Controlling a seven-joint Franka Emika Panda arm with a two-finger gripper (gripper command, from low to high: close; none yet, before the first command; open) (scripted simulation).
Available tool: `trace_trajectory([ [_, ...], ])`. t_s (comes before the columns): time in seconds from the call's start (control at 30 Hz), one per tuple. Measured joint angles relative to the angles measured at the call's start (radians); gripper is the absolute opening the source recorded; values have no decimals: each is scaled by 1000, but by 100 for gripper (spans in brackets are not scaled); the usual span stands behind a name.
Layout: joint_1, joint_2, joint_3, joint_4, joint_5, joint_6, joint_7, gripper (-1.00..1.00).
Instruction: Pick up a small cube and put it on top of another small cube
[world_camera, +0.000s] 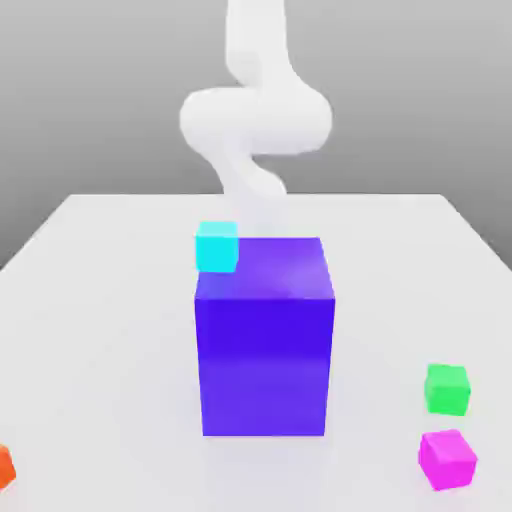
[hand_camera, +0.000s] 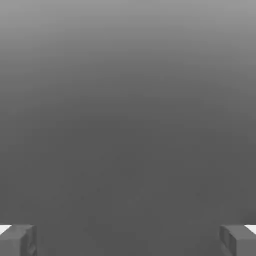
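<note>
the gripper (hand_camera: 128, 240) is hanging wide apart and empty, readying a grasp, while the magenta cube (world_camera: 447, 459) is sitting on the table (world_camera: 100, 300) just in front of the green cube (world_camera: 446, 389), at the exterior view's right of the blue-violet block (world_camera: 264, 335).

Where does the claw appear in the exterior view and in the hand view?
Exterior view: the white arm stands behind the big blue-violet block, with the claw out of frame.
Hand view: claw open, its grey fingertips far apart against plain grey.
Shared landmark: none I can tell; the arm bearing the claw links them.
</note>
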Motion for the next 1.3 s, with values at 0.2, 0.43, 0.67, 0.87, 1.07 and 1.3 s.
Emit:
trace_trajectory([
  [0.2, 136, 217, -36, -21, 22, 79, -267, 0],
  [0.43, 262, 464, -50, -45, 61, 168, -582, 0],
  [0.67, 352, 710, -14, -70, 79, 258, -880, 0],
  [0.87, 388, 918, 28, -92, 26, 337, -1087, 0],
  [1.07, 411, 1133, 34, -73, -31, 472, -1147, 0],
  [1.3, 411, 1180, 35, -64, -32, 507, -1147, -100],
])
